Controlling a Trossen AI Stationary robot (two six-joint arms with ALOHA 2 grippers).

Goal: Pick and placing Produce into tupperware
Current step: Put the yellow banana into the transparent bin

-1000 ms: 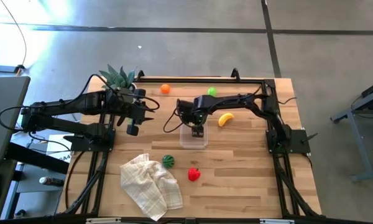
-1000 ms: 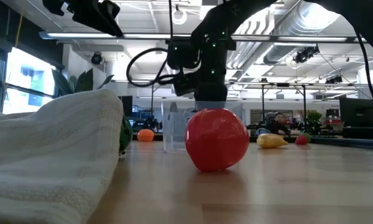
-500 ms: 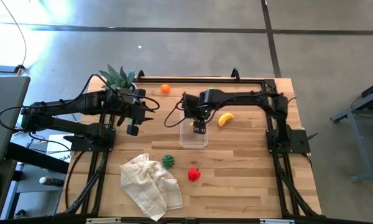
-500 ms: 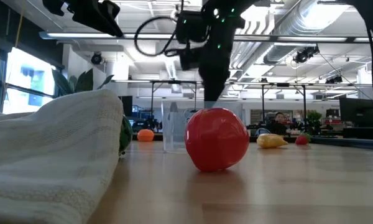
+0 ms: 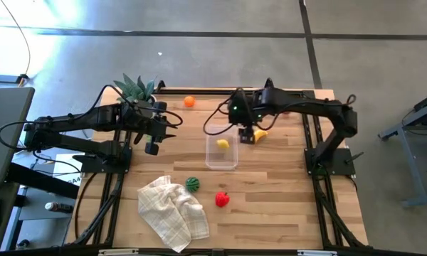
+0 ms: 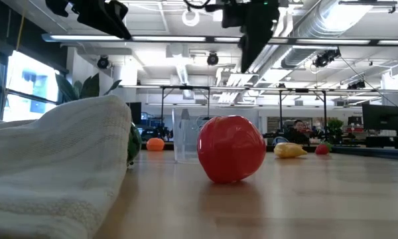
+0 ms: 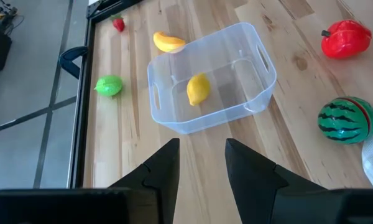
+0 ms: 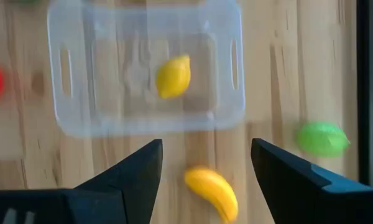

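wooden table (image 5: pixel 270 206) is carrying everything; the clear tub (image 5: pixel 221 151) is sitting near its middle and serving as the landmark here.

left arm (image 5: pixel 78 131) is waiting well off to the tub's left side in the high view, its gripper (image 5: pixel 155 135) hanging above the table near the spiky plant (image 5: pixel 135 88). left fingers (image 7: pixel 165 177) are standing a little apart with nothing between them.

right arm (image 5: pixel 306 114) is reaching in from the far-right side, its gripper (image 5: pixel 246 134) hovering above the table just beside the tub's far-right corner, over the yellow banana (image 5: pixel 259 134). right fingers (image 8: pixel 133 174) are spread wide and holding nothing.

white checked cloth (image 5: pixel 172 212) is lying crumpled on the near-left side of the tub, well apart from it.

tub is lying flat, open side up, and is holding one yellow lemon (image 5: pixel 223 144), resting on the floor toward the far end.

striped green melon (image 5: pixel 192 184) is sitting just off the tub's near-left corner, touching or nearly touching the cloth's edge. red piece (image 5: pixel 221 199) is sitting on the near side of the tub, a bit farther out than the melon.

orange ball (image 5: pixel 189 102) is lying beyond the tub's far side, toward the left. green piece (image 7: pixel 109 85) is lying beyond the tub's far edge, near the table's back rail. small red piece (image 7: pixel 118 24) is lying farther along that rail, past the banana.
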